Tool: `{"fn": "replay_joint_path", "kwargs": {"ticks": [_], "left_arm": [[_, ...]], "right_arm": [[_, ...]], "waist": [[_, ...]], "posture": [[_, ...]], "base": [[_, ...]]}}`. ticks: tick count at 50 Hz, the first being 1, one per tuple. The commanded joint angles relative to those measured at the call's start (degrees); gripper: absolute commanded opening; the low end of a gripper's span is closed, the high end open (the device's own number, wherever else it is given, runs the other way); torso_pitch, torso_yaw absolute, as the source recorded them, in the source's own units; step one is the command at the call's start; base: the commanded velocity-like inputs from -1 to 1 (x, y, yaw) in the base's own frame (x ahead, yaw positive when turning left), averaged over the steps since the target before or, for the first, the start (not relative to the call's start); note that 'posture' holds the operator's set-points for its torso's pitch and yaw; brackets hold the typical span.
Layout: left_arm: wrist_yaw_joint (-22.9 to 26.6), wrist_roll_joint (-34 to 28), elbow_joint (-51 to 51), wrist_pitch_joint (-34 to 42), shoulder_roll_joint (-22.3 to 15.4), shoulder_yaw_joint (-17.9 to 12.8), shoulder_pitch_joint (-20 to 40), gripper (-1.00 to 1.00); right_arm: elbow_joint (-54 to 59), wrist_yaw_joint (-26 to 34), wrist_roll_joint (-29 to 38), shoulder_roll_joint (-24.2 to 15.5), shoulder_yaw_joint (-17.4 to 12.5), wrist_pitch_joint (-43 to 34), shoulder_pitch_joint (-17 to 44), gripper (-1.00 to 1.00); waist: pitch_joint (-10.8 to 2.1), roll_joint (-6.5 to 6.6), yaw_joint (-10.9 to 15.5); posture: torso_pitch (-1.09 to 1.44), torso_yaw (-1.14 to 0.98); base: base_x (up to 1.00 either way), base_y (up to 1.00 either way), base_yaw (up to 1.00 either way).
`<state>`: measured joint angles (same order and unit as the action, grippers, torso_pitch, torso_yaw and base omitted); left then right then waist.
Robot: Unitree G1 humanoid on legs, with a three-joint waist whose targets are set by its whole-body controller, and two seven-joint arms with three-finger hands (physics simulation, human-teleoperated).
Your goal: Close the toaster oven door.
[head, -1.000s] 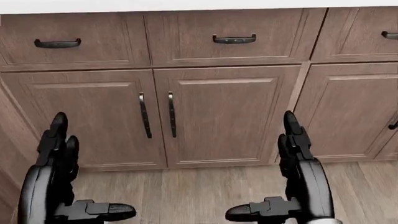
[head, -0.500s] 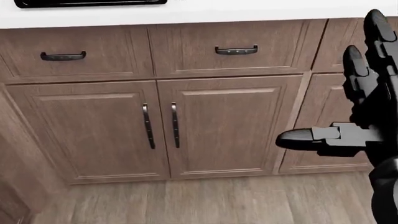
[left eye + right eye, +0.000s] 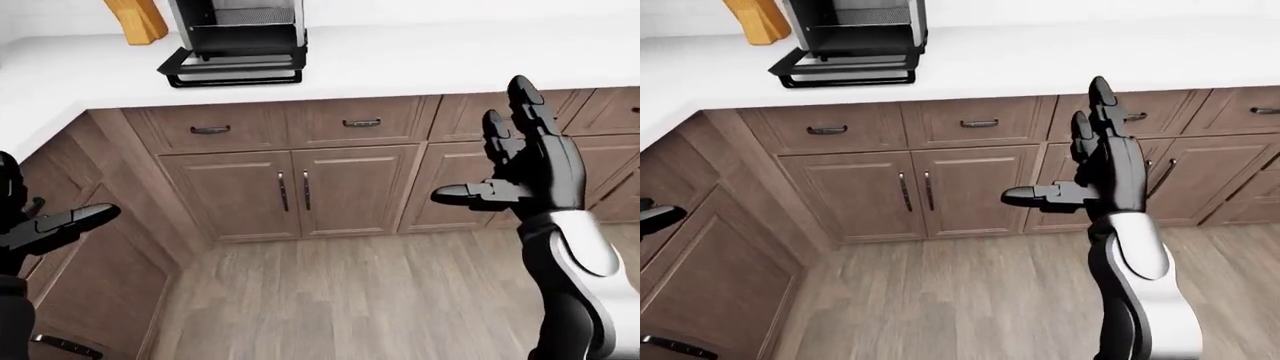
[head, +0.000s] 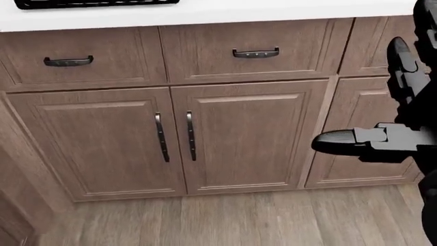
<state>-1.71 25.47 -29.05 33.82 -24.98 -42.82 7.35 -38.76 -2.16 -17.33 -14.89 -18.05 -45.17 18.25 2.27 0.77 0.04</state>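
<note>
White L-shaped countertop over brown wood cabinets with dark handles, wood plank floor. Black and silver toaster oven at top left of left-eye view on the counter, its door dropped open flat. Black right hand raised, fingers spread, released, well apart from oven, lower right. Left hand at left edge, open. Yellow wooden block beside oven

Right hand raised, fingers spread upward, thumb out toward view's left. Left hand low at left edge, open.
</note>
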Motion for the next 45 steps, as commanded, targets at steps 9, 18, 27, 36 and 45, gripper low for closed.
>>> {"fn": "replay_joint_path", "kwargs": {"ticks": [9, 18, 27, 36, 45], "left_arm": [[-0.2, 0.5, -2.1, -1.5, -1.4, -0.8, 1.1, 1.0], [-0.3, 0.8, -1.8, -1.4, -1.8, -1.3, 1.1, 1.0], [-0.2, 1.0, -1.7, -1.4, -1.9, -1.6, 0.9, 1.0], [-0.2, 1.2, -1.8, -1.2, -1.9, -1.9, 0.8, 1.0], [-0.4, 1.4, -1.9, -1.1, -1.9, -1.8, 0.8, 1.0]], "right_arm": [[-2.2, -0.4, -0.9, -0.8, -0.8, 1.0, 1.7, 1.0], [-2.8, -1.0, -2.3, -1.1, -1.1, -0.2, 2.0, 1.0], [-3.7, -1.4, -3.0, -1.1, -1.1, -0.9, 2.0, 1.0], [-3.6, -1.5, -3.2, -1.2, -1.1, -1.0, 2.0, 1.0], [-4.1, -2.2, -3.9, -1.5, -1.4, -1.9, 2.7, 1.0]], "waist": [[-0.63, 0.41, -0.3], [-0.63, 1.22, 0.1], [-1.0, -1.85, -0.2], [-1.31, 5.66, -0.5], [-0.36, 0.88, 0.1]], "posture": [[0.0, 0.0], [0.0, 0.0], [0.0, 0.0], [0.0, 0.0], [0.0, 0.0]], "base": [[0.07, 0.0, 0.0], [0.06, 0.0, 0.0], [0.07, 0.0, 0.0], [0.06, 0.02, 0.0], [0.06, 0.02, 0.0]]}}
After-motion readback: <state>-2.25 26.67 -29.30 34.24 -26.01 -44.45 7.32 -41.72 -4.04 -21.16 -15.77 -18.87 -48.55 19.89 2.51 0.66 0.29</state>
